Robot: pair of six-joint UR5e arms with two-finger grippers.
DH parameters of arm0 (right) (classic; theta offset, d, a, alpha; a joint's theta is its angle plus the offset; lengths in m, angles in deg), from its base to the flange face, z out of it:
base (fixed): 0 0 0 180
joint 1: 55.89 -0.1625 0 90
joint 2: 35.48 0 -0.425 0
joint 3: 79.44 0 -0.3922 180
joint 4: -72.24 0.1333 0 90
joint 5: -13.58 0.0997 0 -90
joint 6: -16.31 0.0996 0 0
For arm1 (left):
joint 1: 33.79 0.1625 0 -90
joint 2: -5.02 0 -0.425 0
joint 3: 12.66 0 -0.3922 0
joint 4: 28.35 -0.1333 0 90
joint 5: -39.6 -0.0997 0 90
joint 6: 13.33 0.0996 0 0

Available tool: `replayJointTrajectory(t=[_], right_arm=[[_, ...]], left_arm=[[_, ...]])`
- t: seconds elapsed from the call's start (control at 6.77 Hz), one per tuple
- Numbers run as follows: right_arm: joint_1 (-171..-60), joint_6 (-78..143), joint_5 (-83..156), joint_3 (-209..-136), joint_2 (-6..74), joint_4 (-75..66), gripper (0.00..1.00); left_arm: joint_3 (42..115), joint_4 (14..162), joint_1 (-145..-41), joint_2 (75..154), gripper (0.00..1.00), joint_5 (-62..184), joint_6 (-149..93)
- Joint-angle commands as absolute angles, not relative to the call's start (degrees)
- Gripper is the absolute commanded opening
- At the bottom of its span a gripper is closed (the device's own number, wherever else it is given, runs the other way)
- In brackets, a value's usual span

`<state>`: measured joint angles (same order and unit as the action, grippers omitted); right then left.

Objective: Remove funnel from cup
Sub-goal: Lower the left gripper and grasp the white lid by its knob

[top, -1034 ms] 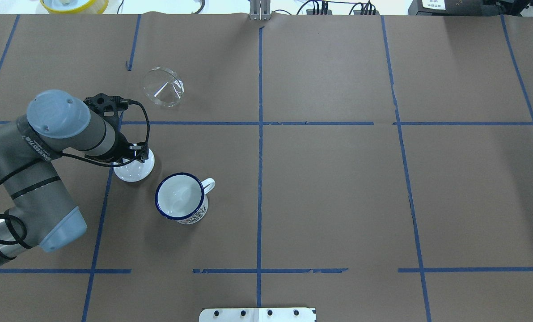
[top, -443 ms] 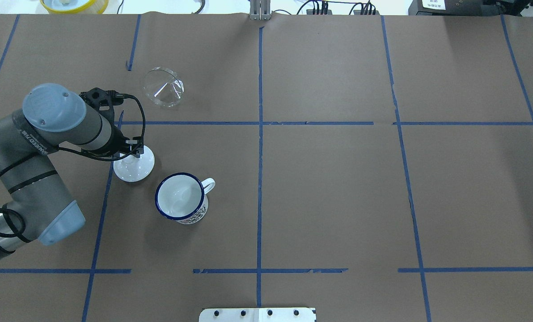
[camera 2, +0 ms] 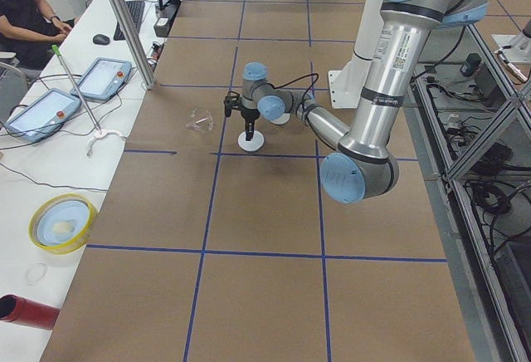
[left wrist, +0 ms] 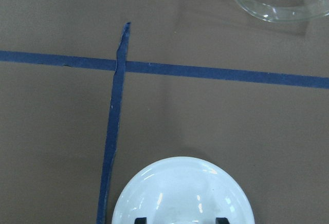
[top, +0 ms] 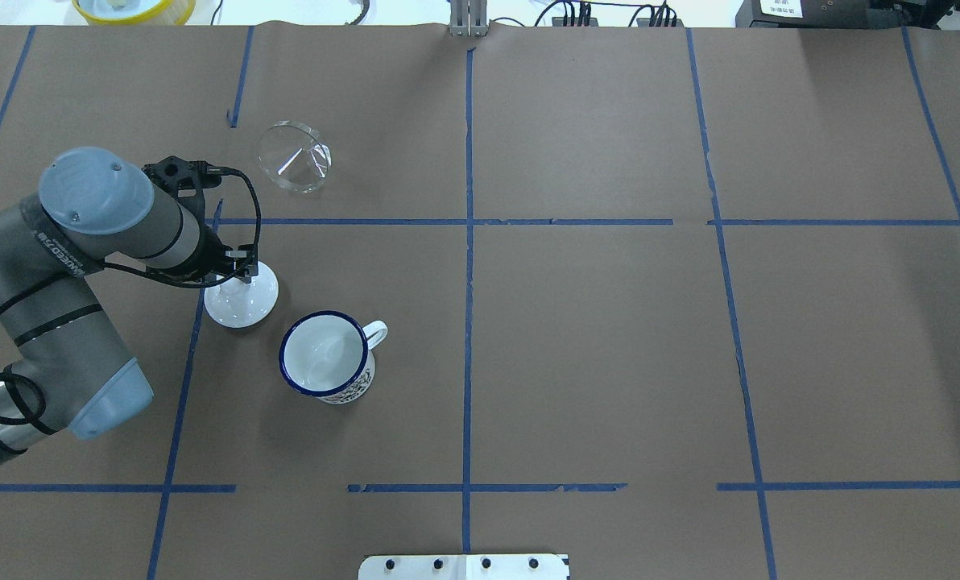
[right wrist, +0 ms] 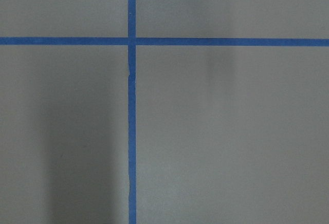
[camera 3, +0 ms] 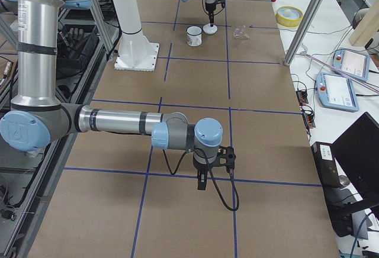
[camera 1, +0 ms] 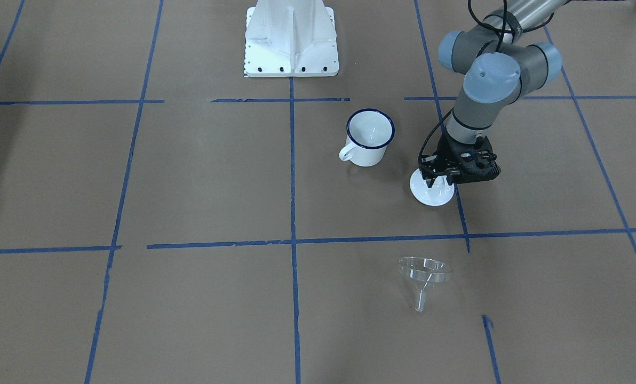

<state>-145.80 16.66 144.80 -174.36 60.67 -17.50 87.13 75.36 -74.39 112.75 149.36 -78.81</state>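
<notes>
Seen from overhead, the left hand (top: pixel 240 270) hangs released over the white lid (top: pixel 242 308), fingers (left wrist: pixel 221 220) spread, grasping nothing. The funnel (top: pixel 293 157) lies on its side on the table (top: pixel 609 338) at the lid's 1 o'clock, well apart from the cup (top: pixel 324 354), which stands upright at the lid's 4 o'clock. The right hand (camera 3: pixel 201 181) is empty; whether it is open or closed, I cannot tell.
</notes>
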Motion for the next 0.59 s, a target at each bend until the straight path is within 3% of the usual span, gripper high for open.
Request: replayJointTrajectory(t=[0.0,0.44], right_arm=[[-145.80,16.66,144.80,-174.36,60.67,-17.50,1.00],[-145.80,16.66,144.80,-174.36,60.67,-17.50,1.00]], left_arm=[[87.01,75.44,-74.31,112.78,0.54,149.47,-78.81],[86.84,75.44,-74.31,112.78,0.53,149.47,-78.90]])
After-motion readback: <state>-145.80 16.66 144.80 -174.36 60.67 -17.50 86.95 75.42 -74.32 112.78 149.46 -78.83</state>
